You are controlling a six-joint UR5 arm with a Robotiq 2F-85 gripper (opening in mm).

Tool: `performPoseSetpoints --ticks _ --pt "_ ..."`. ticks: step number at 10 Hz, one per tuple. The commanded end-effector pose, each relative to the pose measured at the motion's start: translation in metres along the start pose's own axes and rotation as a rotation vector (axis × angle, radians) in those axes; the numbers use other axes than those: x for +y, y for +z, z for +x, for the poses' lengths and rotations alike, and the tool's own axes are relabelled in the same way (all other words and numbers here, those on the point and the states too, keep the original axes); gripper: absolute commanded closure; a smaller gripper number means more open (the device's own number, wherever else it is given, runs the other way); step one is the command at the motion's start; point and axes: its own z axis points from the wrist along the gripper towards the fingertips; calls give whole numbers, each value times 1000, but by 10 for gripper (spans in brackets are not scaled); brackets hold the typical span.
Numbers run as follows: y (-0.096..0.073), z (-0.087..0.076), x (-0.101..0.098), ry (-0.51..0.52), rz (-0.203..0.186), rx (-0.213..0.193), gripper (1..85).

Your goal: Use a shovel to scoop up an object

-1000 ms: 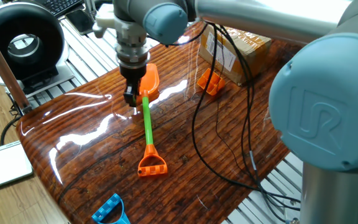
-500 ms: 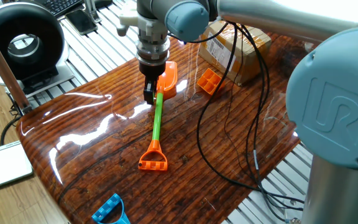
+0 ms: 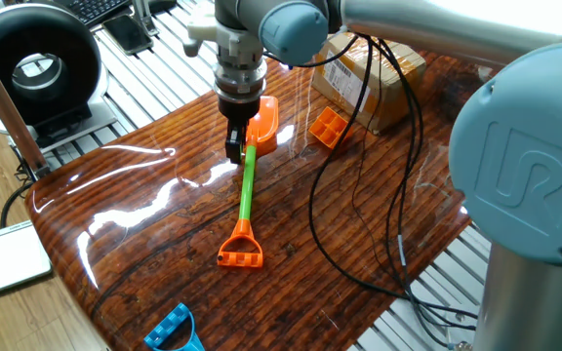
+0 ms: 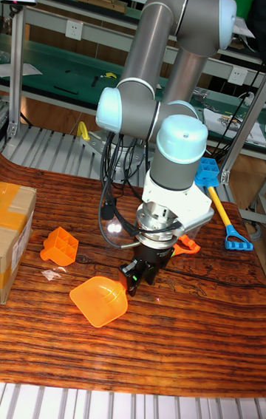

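Gripper is part open beside the shovel near its blade, blade pointing past the object — the block is sitting off to its side, beside the cardboard box. Approach seems underway; next the blade needs sliding low under the block.
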Motion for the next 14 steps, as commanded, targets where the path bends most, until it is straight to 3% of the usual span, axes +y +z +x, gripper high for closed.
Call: performPoseSetpoints --ticks 1,13,14 --pt "-1 -2 0 16 -5 -9 353" --pt "-20 -5 3 53 8 56 360" --pt "-25 -1 -1 50 28 72 360"
